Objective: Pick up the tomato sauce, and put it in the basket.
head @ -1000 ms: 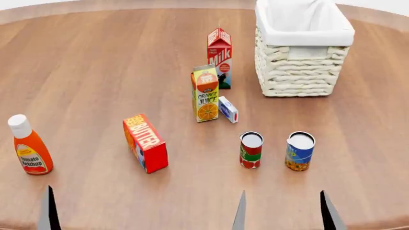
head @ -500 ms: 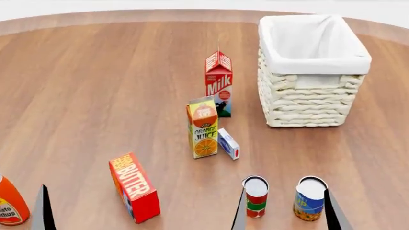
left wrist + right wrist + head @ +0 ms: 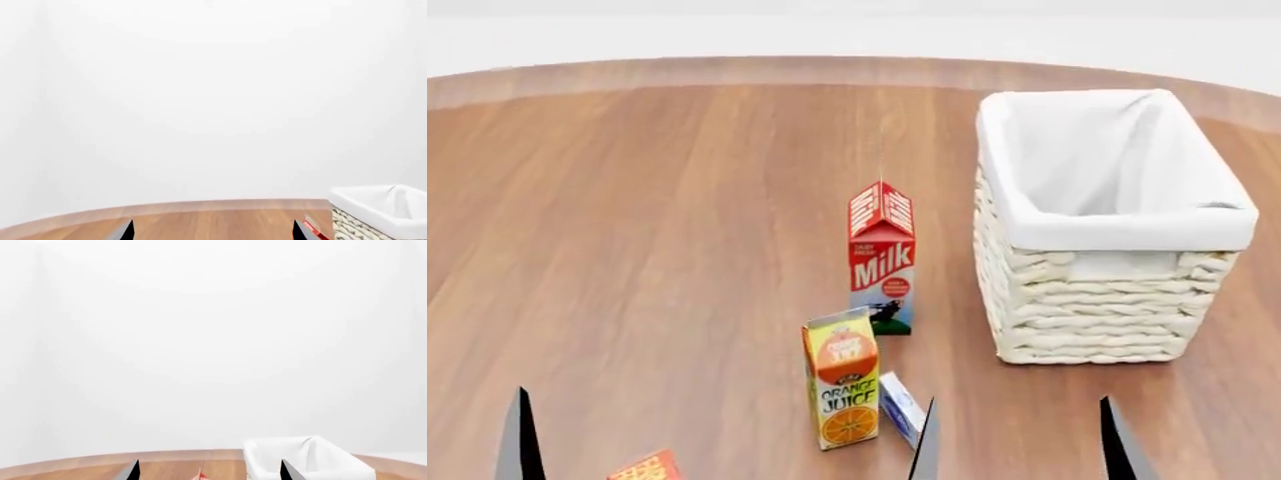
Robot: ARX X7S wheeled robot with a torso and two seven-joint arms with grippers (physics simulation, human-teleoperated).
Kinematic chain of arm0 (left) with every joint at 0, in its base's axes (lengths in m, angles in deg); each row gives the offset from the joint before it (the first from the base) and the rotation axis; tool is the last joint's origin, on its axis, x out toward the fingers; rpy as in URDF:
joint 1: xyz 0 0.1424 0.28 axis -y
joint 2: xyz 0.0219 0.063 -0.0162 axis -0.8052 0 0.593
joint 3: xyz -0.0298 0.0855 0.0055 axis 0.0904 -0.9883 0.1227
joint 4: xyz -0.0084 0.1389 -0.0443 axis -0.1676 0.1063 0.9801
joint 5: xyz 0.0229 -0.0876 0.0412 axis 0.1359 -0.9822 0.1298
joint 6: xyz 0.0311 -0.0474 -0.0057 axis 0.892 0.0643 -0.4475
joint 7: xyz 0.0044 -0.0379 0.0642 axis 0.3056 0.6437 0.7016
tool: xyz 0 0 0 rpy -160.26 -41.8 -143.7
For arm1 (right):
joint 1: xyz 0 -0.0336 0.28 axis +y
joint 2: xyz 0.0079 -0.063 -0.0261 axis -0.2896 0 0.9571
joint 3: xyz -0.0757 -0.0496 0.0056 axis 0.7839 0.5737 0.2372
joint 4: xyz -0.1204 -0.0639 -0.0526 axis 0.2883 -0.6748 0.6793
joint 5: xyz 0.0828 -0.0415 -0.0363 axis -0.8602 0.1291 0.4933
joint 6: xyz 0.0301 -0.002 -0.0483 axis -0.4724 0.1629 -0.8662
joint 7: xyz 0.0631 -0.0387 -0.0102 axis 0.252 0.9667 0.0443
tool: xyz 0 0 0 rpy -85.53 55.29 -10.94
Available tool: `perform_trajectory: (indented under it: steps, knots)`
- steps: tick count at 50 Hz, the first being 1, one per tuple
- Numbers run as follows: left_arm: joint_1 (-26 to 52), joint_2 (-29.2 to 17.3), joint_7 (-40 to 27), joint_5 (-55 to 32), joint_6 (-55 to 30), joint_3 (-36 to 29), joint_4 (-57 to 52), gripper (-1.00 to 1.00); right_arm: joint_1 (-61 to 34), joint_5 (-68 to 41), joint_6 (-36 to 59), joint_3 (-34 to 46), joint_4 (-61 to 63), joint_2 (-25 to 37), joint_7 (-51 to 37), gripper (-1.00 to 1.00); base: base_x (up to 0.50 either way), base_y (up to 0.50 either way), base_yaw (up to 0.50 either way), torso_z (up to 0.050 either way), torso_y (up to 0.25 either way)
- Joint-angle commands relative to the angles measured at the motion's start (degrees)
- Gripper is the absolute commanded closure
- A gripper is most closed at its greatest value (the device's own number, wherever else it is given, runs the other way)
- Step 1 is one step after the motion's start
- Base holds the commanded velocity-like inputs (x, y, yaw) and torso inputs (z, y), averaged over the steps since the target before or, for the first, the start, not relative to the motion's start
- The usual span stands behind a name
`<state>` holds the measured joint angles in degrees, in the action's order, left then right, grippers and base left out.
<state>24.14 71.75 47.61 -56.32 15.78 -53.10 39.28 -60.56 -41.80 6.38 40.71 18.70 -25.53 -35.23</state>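
The tomato sauce is out of view in every frame. The cream woven basket (image 3: 1094,310) with its white lining stands at the right of the head view, and also shows in the left wrist view as basket (image 3: 377,210) and in the right wrist view as basket (image 3: 313,460). My right gripper (image 3: 1021,445) pokes in at the bottom edge, open and holding nothing. One finger (image 3: 521,440) of my left gripper shows at the lower left. The left gripper (image 3: 213,231) and the right gripper (image 3: 210,471) both stand open in their wrist views.
A milk carton (image 3: 882,255) stands left of the basket. An orange juice carton (image 3: 843,378) and a small white-blue box (image 3: 901,405) sit nearer. A corner of the butter box (image 3: 647,467) peeks in at the bottom edge. The round wooden table (image 3: 654,200) spreads to the left.
The head view has tilted up, so everything slid down the picture. The two cans and the ketchup bottle left the frame at the bottom; the basket now shows whole.
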Motion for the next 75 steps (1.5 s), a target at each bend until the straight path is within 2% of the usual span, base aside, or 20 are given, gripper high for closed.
perform_trajectory:
  steps: [1, 21, 28, 31, 36, 40, 48, 52, 57, 61, 75]
  knots:
    - [0.1, -0.5, -0.8, -0.3, 0.4, -0.2, 0.5, -1.00, 0.0, -0.4, 0.0, 0.6, -0.1, 0.6, -0.5, -1.00, 0.50, 0.00, 0.00, 0.000, 0.000]
    - [0.4, -1.4, -1.7, -0.4, 0.1, -1.2, 0.8, -1.00, -0.1, -1.2, -1.0, 1.1, -0.2, 1.4, -1.4, -1.00, 0.42, 0.00, 0.00, 0.000, 0.001]
    - [1.0, -1.6, -2.2, -0.2, 0.4, -1.2, 2.3, -1.00, 3.9, -7.3, 2.3, 0.2, 7.1, 6.3, 1.7, -1.00, 0.00, 0.00, 0.00, 0.000, 0.000]
    - [1.3, -1.6, -2.5, -0.1, 0.3, -1.3, 2.9, -1.00, 10.1, -15.5, 1.5, -7.6, 10.2, 11.1, 3.3, -1.00, 0.00, 0.00, 0.00, 0.000, 0.000]
    - [1.5, -1.7, -2.7, 0.2, 0.3, -1.9, 3.7, -1.00, 15.8, -17.6, 0.8, -13.0, 11.3, 14.3, 3.2, -1.00, 0.00, 0.00, 0.00, 0.000, 0.000]
    - [1.7, -1.8, -2.9, 0.0, 0.3, -2.0, 4.0, -1.00, 23.9, -18.6, -2.5, -16.8, 9.9, 15.2, 4.8, -1.00, 0.00, 0.00, 0.00, 0.000, 0.000]
    - [2.1, -1.9, -3.2, -0.3, 0.5, -2.2, 5.2, -1.00, 30.3, -14.4, -9.3, -17.5, 2.5, 12.2, 8.0, -1.00, 0.00, 0.00, 0.00, 0.000, 0.000]
    - [2.1, -2.0, -3.4, -0.5, 0.5, -2.4, 5.3, -1.00, 32.2, -13.1, -8.4, -19.7, 3.2, 12.0, 9.1, -1.00, 0.00, 0.00, 0.00, 0.000, 0.000]
    - [2.2, -2.0, -3.6, -0.4, 0.4, -2.8, 5.4, -1.00, 32.3, -10.8, -6.5, -24.1, 1.7, 2.9, 18.7, -1.00, 0.00, 0.00, 0.00, 0.000, 0.000]
    - [2.4, -2.1, -3.7, -0.6, 0.7, -2.8, 6.0, -1.00, 31.8, -9.6, -7.3, -23.4, -1.5, 0.2, 21.9, -1.00, 0.00, 0.00, 0.00, 0.000, 0.000]
    - [2.3, -2.7, -4.4, -0.5, 0.6, -3.4, 5.8, -1.00, 29.9, -7.6, -11.1, -20.1, -11.6, -2.9, 24.4, -1.00, 0.00, 0.00, 0.00, 0.000, 0.000]
